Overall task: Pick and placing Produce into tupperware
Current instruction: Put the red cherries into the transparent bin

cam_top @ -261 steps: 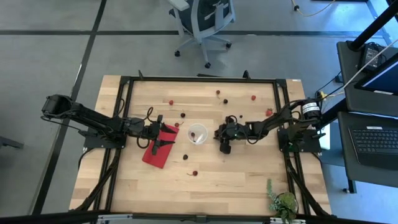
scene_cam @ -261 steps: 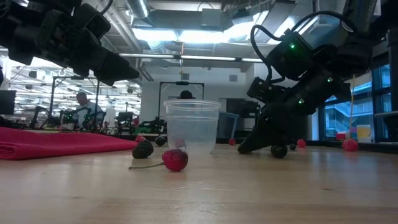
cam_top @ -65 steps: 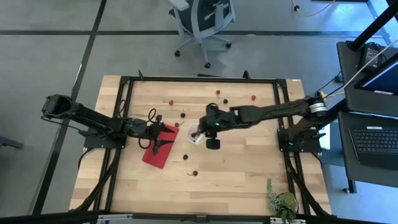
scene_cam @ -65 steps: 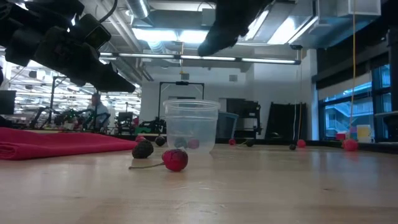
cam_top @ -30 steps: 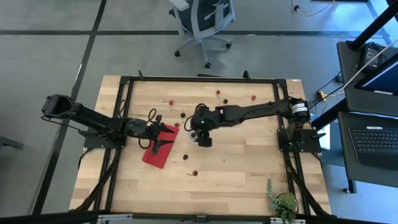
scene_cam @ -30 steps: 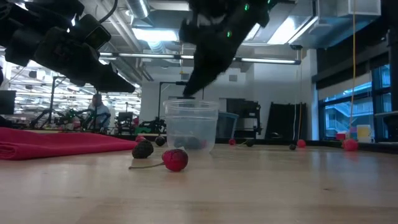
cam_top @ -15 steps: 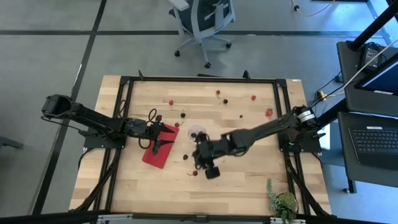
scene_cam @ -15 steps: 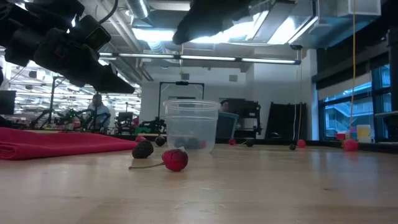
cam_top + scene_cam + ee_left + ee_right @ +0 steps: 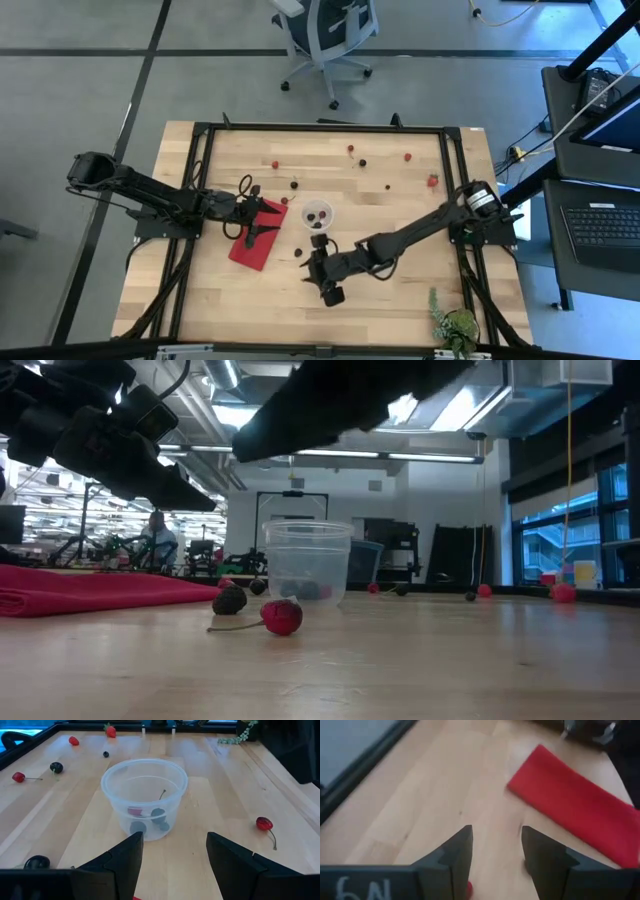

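From above, the right gripper (image 9: pixel 318 270), fingers parted and empty, hovers over a red cherry (image 9: pixel 313 278) at six o'clock of the cup (image 9: pixel 318 215). Best to lower straight, straddle the fruit, close gently. The left gripper (image 9: pixel 262 216), open, waits at nine o'clock over a red cloth (image 9: pixel 256 243). Wooden table (image 9: pixel 390 290); office behind.

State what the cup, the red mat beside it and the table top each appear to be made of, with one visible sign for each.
Cup: probably thin translucent plastic, slightly frosted; the fruit inside shows through its wall.
Red mat: seemingly cloth, matte; in the low view its near edge looks soft and folded, though that is not certain.
Table top: light wood in joined planks, smooth finish; grain and seams show.
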You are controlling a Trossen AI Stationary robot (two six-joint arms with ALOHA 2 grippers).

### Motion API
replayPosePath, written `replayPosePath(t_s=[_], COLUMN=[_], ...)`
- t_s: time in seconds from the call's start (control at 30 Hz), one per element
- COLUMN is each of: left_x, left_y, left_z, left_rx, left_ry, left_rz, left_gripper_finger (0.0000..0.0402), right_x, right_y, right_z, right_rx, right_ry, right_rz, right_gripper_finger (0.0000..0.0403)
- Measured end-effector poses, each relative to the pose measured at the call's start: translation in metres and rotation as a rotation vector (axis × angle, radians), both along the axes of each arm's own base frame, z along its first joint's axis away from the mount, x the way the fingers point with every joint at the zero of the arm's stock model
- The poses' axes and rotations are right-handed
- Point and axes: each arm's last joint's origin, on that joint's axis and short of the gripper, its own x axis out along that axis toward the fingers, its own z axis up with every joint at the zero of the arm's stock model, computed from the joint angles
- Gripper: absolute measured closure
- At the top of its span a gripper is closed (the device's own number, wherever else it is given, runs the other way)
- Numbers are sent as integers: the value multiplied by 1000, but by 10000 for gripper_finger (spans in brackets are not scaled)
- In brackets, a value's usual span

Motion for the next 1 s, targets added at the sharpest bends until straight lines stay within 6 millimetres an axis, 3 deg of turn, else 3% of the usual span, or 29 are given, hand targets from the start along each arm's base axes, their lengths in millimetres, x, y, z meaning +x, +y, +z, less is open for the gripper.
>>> replayPosePath(t_s=[0.27,0.43,0.8,1.0], left_x=[0,0,0,0], left_y=[0,0,0,0], left_z=[0,0,0,0], left_rx=[-2,-1,0,0], left_ry=[0,0,0,1], left_rz=[-2,-3,-3,-3], left_gripper_finger=[190,190,190,190], right_x=[-25,-38,-40,-35], right_y=[-11,-15,-16,-15], right_z=[-45,-59,-61,-78], right_rx=[145,210,250,242], right_ry=[-92,-115,-122,-94], right_rz=[-68,-73,-84,-94], right_gripper_finger=[230,226,114,104])
